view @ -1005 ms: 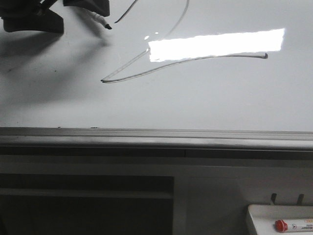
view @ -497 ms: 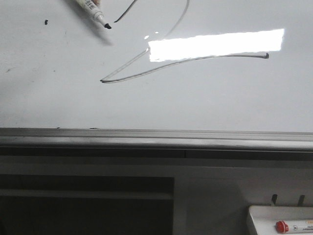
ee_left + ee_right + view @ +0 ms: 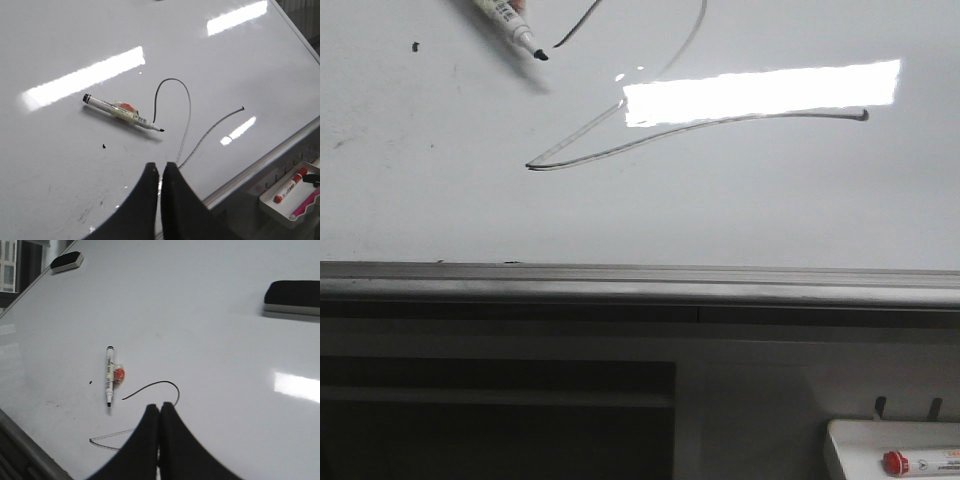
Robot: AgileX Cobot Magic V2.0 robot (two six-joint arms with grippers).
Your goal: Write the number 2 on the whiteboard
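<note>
The large glossy white whiteboard (image 3: 740, 215) with a grey metal edge rail lies flat, carrying bright rectangular glare. The thin black marker-line number 2 (image 3: 650, 140) is drawn on it: curved top, sharp corner at the lower left in the front view, long wavy base stroke running toward the right.

A white-barrelled black-tipped marker (image 3: 122, 113), uncapped, lies on the board surface, its tip just beside the start of the curved top stroke. An orange-and-pale patch sits at mid-barrel. No jaws touch it.

Left gripper (image 3: 160, 172): jaws closed to a narrow slit, holding nothing, hanging above the board near the 2.
Right gripper (image 3: 159, 412): jaws pressed together, empty, also above the board near the 2.

Small white tray (image 3: 280, 210) beyond the edge rail contains a red-capped white marker (image 3: 290, 185) and a pink marker (image 3: 306, 204) lying side by side.

Two black-and-white board erasers rest on the board, well apart from the writing: one (image 3: 292, 297) and a second (image 3: 66, 261) near the far edge. A small dark speck (image 3: 415, 45) sits beside the uncapped marker.
</note>
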